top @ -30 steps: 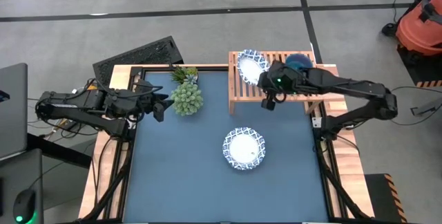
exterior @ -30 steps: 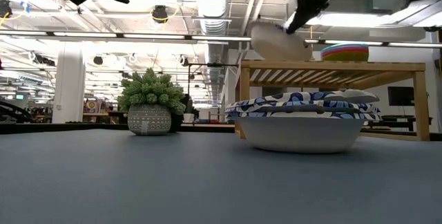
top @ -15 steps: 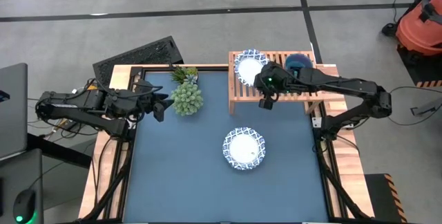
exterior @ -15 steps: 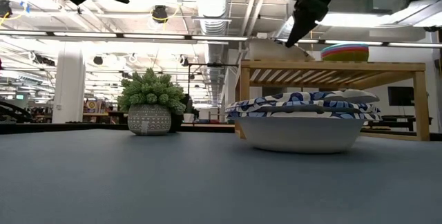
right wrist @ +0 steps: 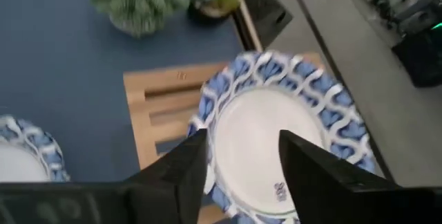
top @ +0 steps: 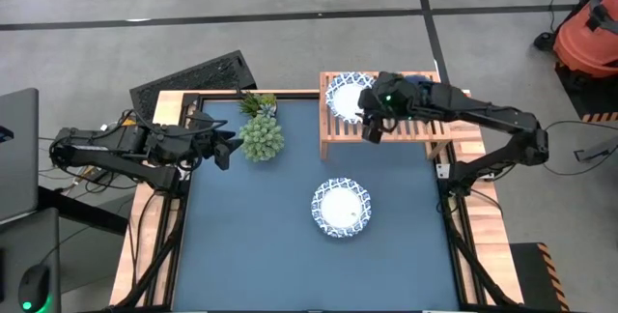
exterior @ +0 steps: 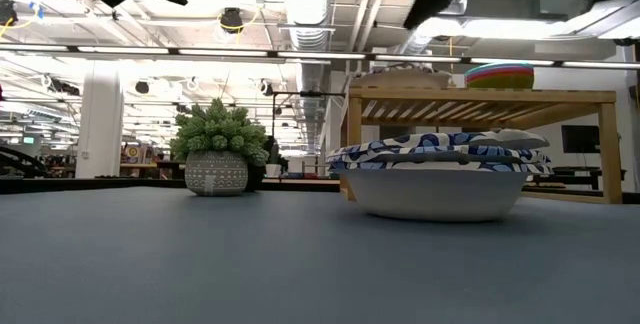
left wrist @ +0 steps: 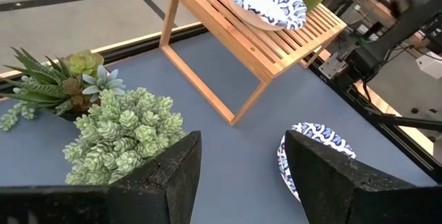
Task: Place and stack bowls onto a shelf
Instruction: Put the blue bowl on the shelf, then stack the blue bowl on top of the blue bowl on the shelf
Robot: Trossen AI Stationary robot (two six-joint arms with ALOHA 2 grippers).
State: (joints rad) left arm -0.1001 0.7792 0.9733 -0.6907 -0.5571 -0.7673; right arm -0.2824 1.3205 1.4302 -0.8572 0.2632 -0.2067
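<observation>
the right gripper (top: 373, 131) hangs over the shelf (top: 386, 131), fingers apart, a white bowl (top: 346, 96) just beside them and the stacked bowls (top: 417, 87) on its other side. toward the table's middle, bare blue tabletop (top: 251, 236) runs to a second white bowl (top: 341, 207). the plants (top: 260, 131) crowd the left gripper (top: 228, 147).

Blue-and-white crockery on pale wood over a slate-blue top.
Two white shallow bowls with blue lattice-patterned rims (top: 342, 207) (top: 348, 96); light slatted wooden shelf (top: 348, 129); stacked lime, red and teal small bowls (exterior: 499, 73); pale green spiky plant (top: 261, 137).
</observation>
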